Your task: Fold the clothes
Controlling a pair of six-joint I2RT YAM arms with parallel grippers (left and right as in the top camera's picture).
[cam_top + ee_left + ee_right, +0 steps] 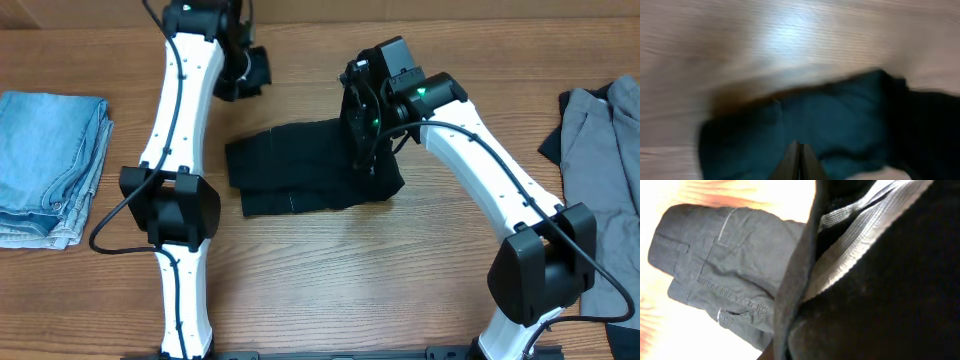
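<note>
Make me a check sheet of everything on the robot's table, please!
Surface: wooden table.
Job's things: black trousers partly folded mid-table; blue denim folded at left; grey garment at right edge.
Clutter: nothing seen.
Grippers: left gripper shut, near the trousers; right gripper shut on the trousers' right edge.
Cables: black cables run along both arms.
Surroundings: nothing seen.

Looks like a robotics lab setup to us: we see a plain wood-grain tabletop [330, 300], white cabled robot arms [178, 120], folded denim [50, 165] and grey garments [600, 150] at the sides
</note>
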